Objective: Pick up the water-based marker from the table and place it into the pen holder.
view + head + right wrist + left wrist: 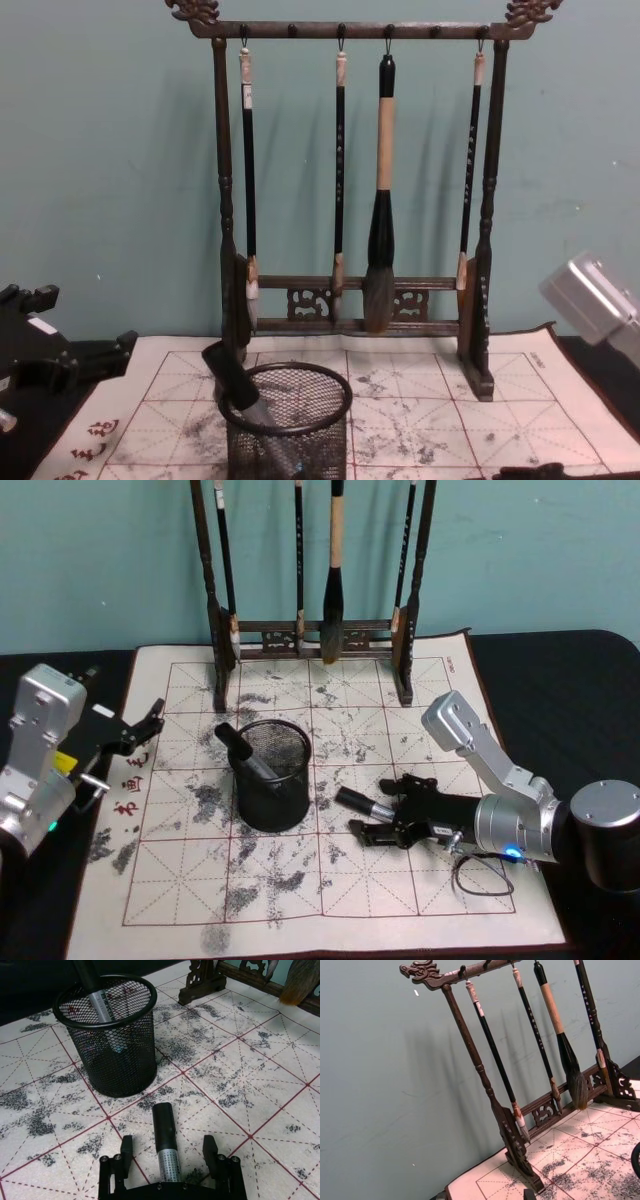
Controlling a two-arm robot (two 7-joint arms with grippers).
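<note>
One water-based marker [362, 803] [165, 1132], with a black cap and silver barrel, lies on the white mat just right of the pen holder [272, 777] [111, 1035] [288, 425]. My right gripper [386, 808] [167, 1149] is low over the mat and open. Its fingers [126, 1151] stand on either side of the marker's barrel, with gaps on both sides. The marker's cap points toward the holder. The black mesh holder stands upright with another marker [238, 746] [96, 991] [236, 385] leaning inside it. My left gripper [148, 718] [105, 358] rests open at the mat's left edge.
The table [560, 690] is dark and carries the gridded, ink-stained mat [300, 880]. A tall wooden brush rack [310, 635] [510, 1125] [350, 300] with several hanging brushes stands at the back of the mat. A dark cylinder [610, 835] sits at the far right.
</note>
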